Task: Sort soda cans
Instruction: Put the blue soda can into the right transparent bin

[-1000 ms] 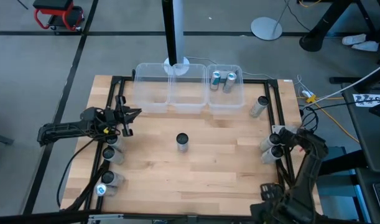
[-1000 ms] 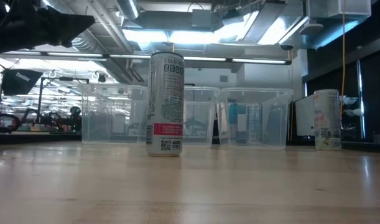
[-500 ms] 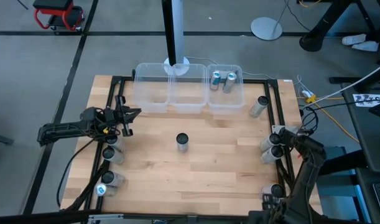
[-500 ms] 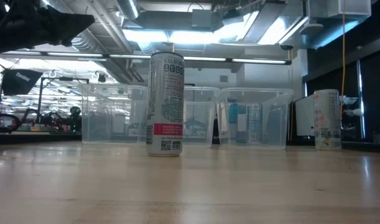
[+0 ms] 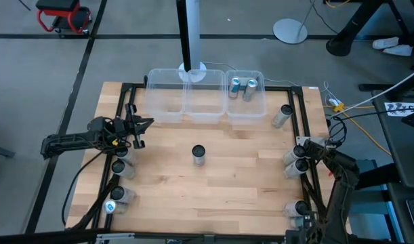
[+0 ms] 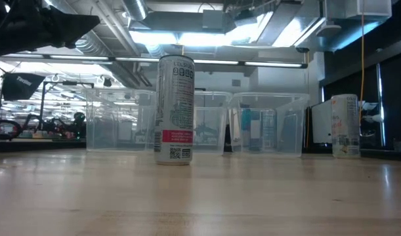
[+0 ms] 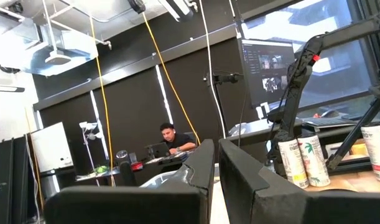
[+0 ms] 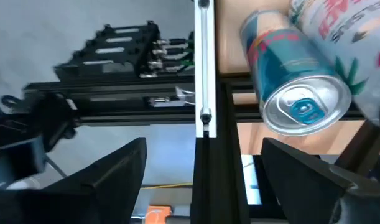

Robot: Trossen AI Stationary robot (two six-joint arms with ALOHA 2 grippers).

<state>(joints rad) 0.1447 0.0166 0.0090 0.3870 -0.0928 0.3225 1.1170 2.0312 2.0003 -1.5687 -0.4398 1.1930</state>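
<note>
One soda can [image 5: 198, 154] with a dark top stands upright mid-table, seen also in the low view as the can [image 6: 175, 109]. Two teal-topped cans [image 5: 242, 87] lie in the right-hand clear bin. A pair of cans [image 5: 296, 161] sits at the table's right edge, and my right gripper [image 5: 309, 150] is at the near right corner, open. In its wrist view the right gripper [image 8: 205, 165] looks at a blue-topped can [image 8: 301, 106] ahead of its spread fingers. My left gripper [image 5: 147, 123] hovers over the table's left side, shut, and touches nothing.
Three clear bins [image 5: 167, 108] line the far edge. More cans stand along the left edge [image 5: 118, 168], one stands near the far right [image 5: 282, 116], and two sit at the near right corner [image 5: 300, 207]. A black frame rail [image 5: 308, 122] borders the table.
The right arm's rear links have swung outward at the near right corner, uncovering a can there. Its gripper has moved too, over the near right corner.
</note>
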